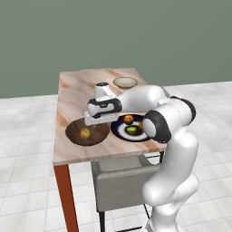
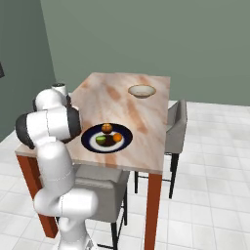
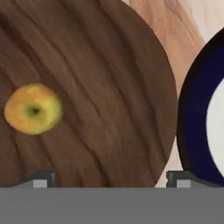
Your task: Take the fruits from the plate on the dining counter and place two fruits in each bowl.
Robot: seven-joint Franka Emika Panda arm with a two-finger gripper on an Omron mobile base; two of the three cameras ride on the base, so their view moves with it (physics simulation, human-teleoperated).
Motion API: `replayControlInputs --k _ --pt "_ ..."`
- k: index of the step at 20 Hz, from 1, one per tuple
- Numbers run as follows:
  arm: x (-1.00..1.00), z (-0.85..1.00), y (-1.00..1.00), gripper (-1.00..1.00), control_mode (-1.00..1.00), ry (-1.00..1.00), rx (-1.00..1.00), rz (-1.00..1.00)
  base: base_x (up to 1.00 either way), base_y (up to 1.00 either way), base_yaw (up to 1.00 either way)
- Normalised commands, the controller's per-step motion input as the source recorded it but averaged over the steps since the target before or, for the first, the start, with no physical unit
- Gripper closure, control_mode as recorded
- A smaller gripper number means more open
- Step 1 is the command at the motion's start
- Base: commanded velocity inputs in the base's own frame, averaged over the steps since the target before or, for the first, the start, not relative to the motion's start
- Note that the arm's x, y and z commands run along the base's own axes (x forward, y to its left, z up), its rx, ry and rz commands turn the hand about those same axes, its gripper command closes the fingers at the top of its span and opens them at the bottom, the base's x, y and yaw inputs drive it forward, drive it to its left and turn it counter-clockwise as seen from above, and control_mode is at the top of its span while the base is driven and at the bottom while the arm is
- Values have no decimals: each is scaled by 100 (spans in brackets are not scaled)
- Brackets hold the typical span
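Note:
My gripper [image 3: 111, 179] is open above the dark brown wooden bowl [image 3: 105, 87], its fingertips [image 3: 41, 179] wide apart with nothing between them. The yellow fruit [image 3: 33, 109] lies inside that bowl [image 1: 74, 131], left of the hand [image 1: 96, 121]. On the navy-and-white plate [image 1: 118, 128], just right of the bowl, rest an orange fruit [image 1: 128, 119], the green fruit [image 1: 132, 130] and a second orange fruit [image 2: 117, 137]. The cream bowl [image 1: 125, 82] stands empty at the far end of the dining counter [image 2: 127, 102].
A grey chair [image 1: 122, 179] is tucked under the counter's near side by my base. Another grey chair [image 2: 176, 122] stands along the right side. The marble top between plate and cream bowl is bare.

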Motion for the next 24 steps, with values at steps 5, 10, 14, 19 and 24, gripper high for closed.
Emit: replayControlInputs --k 5,10,14,19,24 --pt "-23 -24 -100 -100 -100 0 3 -32 0 0 0" --pt "-10 -6 -99 -100 -100 0 5 -29 0 0 0" --pt "0 11 -77 -100 -100 1 1 -12 0 0 0" --pt "37 1 -21 -100 -100 14 -1 -1 0 0 0" --pt "55 -2 0 -100 -100 20 -3 0 0 0 0"
